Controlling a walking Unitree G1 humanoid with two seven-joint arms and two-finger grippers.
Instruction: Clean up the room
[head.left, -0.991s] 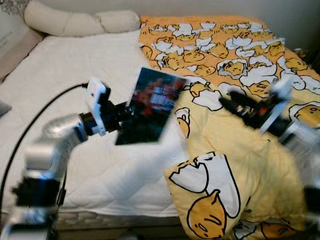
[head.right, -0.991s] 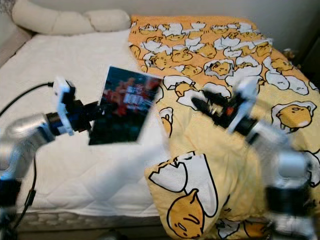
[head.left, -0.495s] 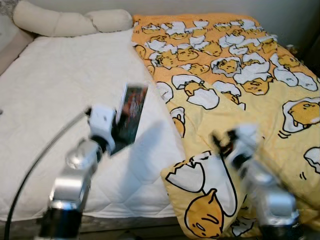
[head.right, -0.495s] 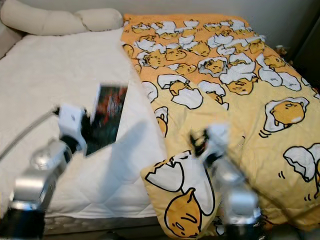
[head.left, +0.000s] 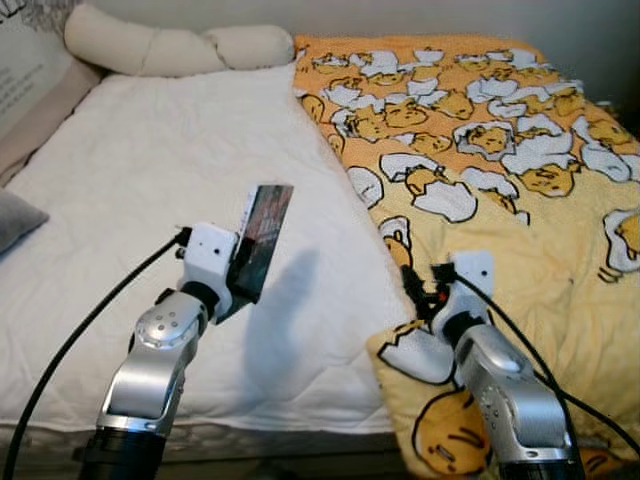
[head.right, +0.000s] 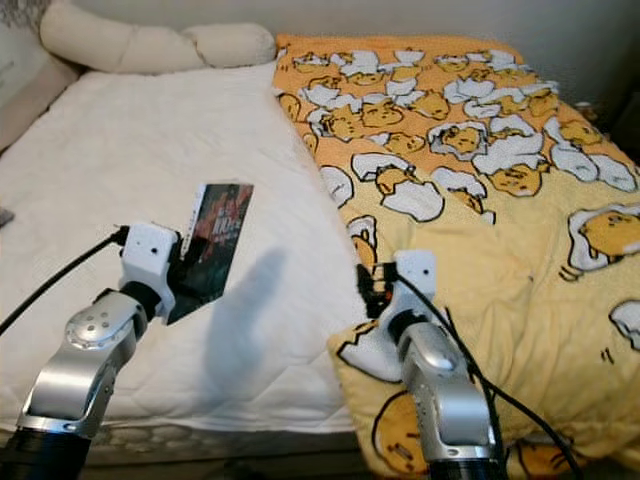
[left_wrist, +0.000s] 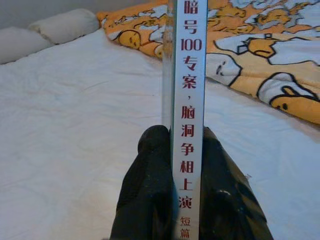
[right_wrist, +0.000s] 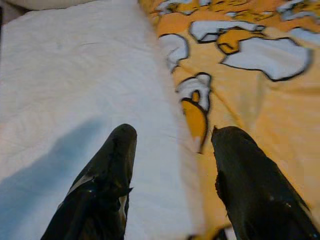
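A thin book (head.left: 262, 236) with a dark cover is held upright above the white mattress (head.left: 150, 170). My left gripper (left_wrist: 182, 137) is shut on its lower edge, and the white spine (left_wrist: 188, 90) carries red characters. My right gripper (right_wrist: 172, 132) is open with nothing between its fingers. It hovers over the line where the yellow egg-print blanket (head.left: 500, 150) meets the mattress, near the bed's front edge. The right arm (head.left: 500, 385) rises from the bottom right.
A long cream bolster pillow (head.left: 170, 45) lies along the head of the bed. A pale cushion (head.left: 30, 80) and a grey pillow corner (head.left: 12, 215) sit at the left edge. The blanket covers the bed's right half and hangs over the front.
Both arms have come down, still over the bed. The book has turned from face-on to nearly edge-on. The right gripper came down near the blanket's edge.
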